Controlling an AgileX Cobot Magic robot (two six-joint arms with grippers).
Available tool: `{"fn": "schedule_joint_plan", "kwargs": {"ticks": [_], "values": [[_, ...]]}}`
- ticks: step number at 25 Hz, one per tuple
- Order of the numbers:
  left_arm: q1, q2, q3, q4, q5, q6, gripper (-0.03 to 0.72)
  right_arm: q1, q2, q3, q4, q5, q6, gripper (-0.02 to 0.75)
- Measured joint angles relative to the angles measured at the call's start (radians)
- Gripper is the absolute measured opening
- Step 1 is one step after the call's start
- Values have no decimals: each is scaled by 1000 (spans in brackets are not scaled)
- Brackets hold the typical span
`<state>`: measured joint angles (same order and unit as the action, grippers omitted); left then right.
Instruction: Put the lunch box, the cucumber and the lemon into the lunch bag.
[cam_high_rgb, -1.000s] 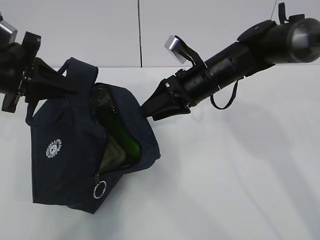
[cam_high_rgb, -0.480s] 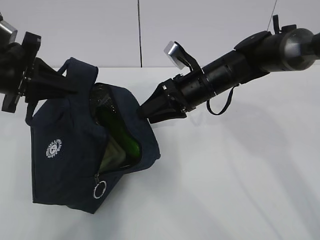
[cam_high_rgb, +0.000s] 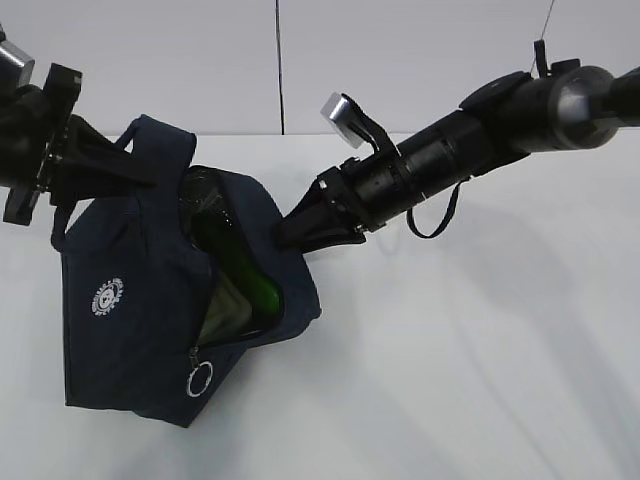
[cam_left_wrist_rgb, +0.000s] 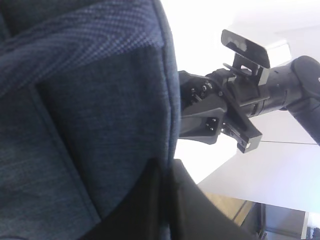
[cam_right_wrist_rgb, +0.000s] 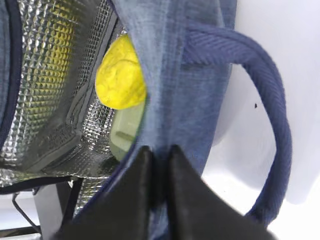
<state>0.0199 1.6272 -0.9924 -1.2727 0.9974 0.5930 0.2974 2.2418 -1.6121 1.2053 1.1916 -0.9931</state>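
The navy lunch bag (cam_high_rgb: 130, 310) stands open and tilted on the white table. Inside it the dark green cucumber (cam_high_rgb: 235, 260) leans against the pale green lid of the lunch box (cam_high_rgb: 225, 318). In the right wrist view the yellow lemon (cam_right_wrist_rgb: 121, 75) sits above the lunch box (cam_right_wrist_rgb: 127, 132) against the silver lining. My left gripper (cam_high_rgb: 148, 172) is shut on the bag's upper left edge, and the cloth runs between its fingers (cam_left_wrist_rgb: 150, 200). My right gripper (cam_high_rgb: 285, 235) is closing on the bag's right rim, still half open, with fabric between its fingertips (cam_right_wrist_rgb: 159, 150).
A loop handle (cam_right_wrist_rgb: 270, 115) hangs beside the right gripper. The zipper's metal ring pull (cam_high_rgb: 199, 379) dangles at the bag's lower front. The right arm (cam_left_wrist_rgb: 235, 110) shows beyond the bag in the left wrist view. White table (cam_high_rgb: 480, 380) lies to the right.
The right arm has shifted a little left and lower, and its fingers have narrowed onto the bag's right rim. The left arm and the bag have stayed put.
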Motion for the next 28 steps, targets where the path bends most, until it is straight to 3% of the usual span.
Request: {"fn": "schedule_joint_plan", "kwargs": {"ticks": [8,10,24,28], "values": [[0,0,0,0,0,0,-6,0,0,0,0,0,-9,60],[0,0,0,0,-5,0,-6,0,0,0,0,0,-18,20],[-2,0,0,6,-15,39,-6,0,0,0,-14,-4,-6,10],[-52,0,0,6,-44,52,-6,0,0,0,-16,-4,-6,10]]}}
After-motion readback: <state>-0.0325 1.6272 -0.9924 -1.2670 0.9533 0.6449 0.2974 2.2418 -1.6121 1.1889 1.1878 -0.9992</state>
